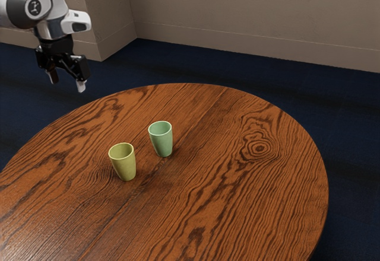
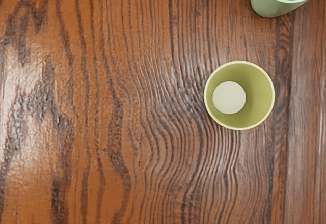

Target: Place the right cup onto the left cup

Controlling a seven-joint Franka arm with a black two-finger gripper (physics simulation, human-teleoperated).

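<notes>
The task is at its opening step, reaching for the cup to be moved, with neither cup lifted or nested. The yellow-green cup (image 1: 124,165) and the mint green cup (image 1: 161,140) both stand upright on the wooden tabletop (image 1: 249,201), mouths up, near each other with a gap between them. The arm (image 1: 54,28) holds its jaws raised, well apart from both cups; they are spread, with nothing between them. Which cup the task calls the right one is less sure: the mint green one is toward the exterior view's right, while from the arm's own side the yellow-green one looks more likely to be on the right. That needs settling before a grasp. Either way, the next move calls for travelling over the chosen cup, lining the open jaws up across its wall or body, and coming down without knocking its neighbour. After a firm close, the cup should be raised clear of the other's rim, centred above it and lowered straight. Both taper toward the base, so nesting should work, though a tilted entry could catch the rim or tip the lower cup.
</notes>
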